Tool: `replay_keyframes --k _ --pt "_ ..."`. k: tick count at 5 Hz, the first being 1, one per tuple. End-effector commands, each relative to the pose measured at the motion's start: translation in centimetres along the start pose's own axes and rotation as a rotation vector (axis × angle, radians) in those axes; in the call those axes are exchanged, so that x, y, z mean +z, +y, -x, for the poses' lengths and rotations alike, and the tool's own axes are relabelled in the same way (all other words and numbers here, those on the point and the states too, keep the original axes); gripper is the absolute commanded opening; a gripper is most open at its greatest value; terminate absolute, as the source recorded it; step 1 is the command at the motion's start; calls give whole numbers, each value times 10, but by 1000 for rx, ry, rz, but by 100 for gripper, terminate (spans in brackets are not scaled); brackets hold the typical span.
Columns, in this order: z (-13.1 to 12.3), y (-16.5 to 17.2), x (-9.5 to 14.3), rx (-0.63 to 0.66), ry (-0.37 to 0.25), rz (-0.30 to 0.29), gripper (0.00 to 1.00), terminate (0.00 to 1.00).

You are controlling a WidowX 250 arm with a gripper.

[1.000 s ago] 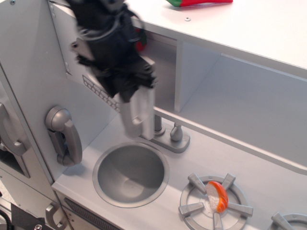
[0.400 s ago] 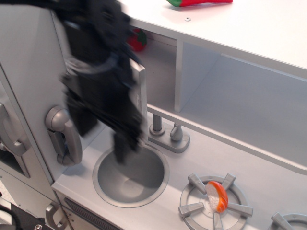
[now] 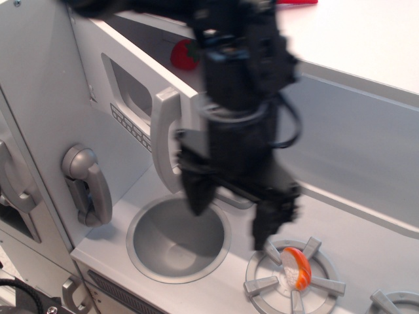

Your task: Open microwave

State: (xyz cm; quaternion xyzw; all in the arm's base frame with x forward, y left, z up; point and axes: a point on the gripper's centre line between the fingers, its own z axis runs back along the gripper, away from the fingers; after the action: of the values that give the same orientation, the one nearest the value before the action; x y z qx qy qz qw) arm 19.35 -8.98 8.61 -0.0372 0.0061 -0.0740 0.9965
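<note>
The microwave is a light grey compartment at the upper left. Its door stands swung out toward the front, showing the dark rounded window, the row of buttons and the tall silver handle. My black gripper hangs just right of the handle, above the gap between sink and burner. Its fingers are spread wide and hold nothing. It is slightly blurred. A red toy shows inside the microwave behind the door.
A round sink lies below the door. A burner with an orange and white toy is at the front right. A grey phone handset hangs on the left wall. The faucet is hidden behind the gripper.
The microwave door was already open, mostly hidden behind the gripper. The gripper moved right, off the door's left side, and now hangs over the counter with its fingers spread.
</note>
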Motion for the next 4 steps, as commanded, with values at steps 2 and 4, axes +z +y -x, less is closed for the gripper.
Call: replay_keyframes --k 2,4 --pt "-83 46 45 156 -167 6 100 0" --pt "-68 98 55 226 -216 -71 100 0"
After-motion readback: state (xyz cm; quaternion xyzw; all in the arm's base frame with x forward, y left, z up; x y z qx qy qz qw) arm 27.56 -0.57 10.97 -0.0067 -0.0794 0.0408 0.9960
